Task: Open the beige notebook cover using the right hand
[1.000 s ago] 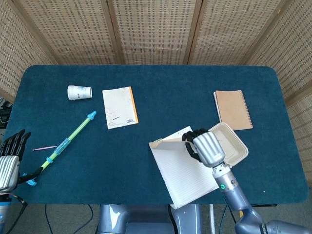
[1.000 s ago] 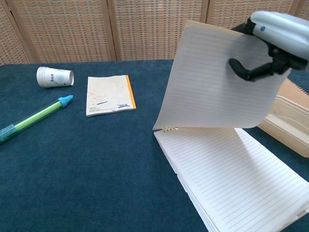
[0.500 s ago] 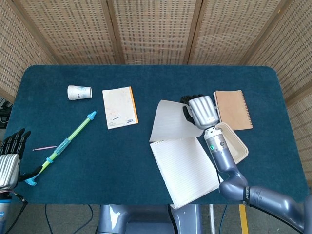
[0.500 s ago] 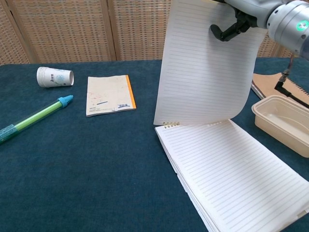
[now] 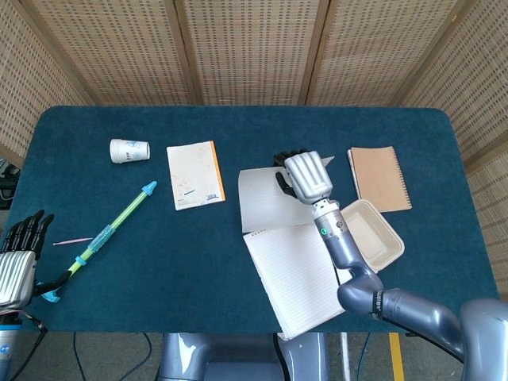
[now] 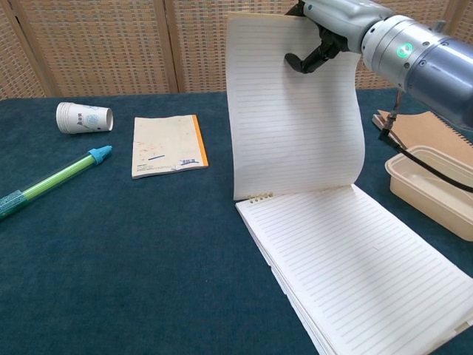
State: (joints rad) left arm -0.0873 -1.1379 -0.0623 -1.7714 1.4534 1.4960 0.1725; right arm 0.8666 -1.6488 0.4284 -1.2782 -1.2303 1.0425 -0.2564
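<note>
My right hand [image 6: 325, 29] pinches beige notebook cover [image 6: 292, 111] at top edge; cover upright on spiral hinge, must fall away from me. Left hand [image 5: 17, 262] far off, fingers apart, holding nothing.

A staged robot test area, not a lived-in room. A table [image 5: 238, 278] covered edge to edge in dark teal felt fills the head view. From nine o'clock through twelve to three o'clock it is ringed by woven wicker screen panels [image 5: 246, 48] in wooden frames, shutting out any surrounding room. Small unrelated props lie spread apart on the felt: a paper cup [image 5: 129, 150] on its side, a thin booklet [image 5: 195, 175], a green and blue bubble wand, a brown spiral notebook [image 5: 380, 178] and a beige food tray [image 5: 371, 232]
</note>
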